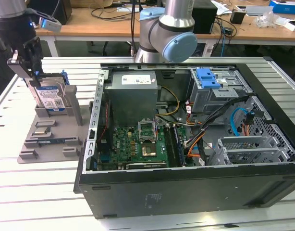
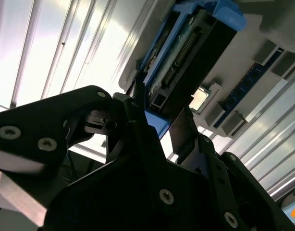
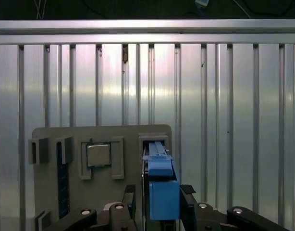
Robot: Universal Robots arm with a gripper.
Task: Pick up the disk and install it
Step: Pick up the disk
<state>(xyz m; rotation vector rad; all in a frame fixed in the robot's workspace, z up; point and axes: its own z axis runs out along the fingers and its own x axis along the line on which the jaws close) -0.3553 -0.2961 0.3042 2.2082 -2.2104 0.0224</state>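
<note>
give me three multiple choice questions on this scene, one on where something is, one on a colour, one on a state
1. Where is the disk?
A. in the grey holder at the exterior view's left of the computer case
B. inside the computer case
C. held in the air above the case

2. What colour are the disk's carrier rails?
A. red
B. blue
C. yellow

3. How does the disk sit?
A. lying flat, label up
B. leaning on the case
C. upright on its edge

Answers:
1 A: the exterior view shows it in the holder beside the case, with the gripper at its top.
2 B: both wrist views show blue plastic along its edge.
3 C: its label faces sideways and it stands in the holder's slot.
</note>
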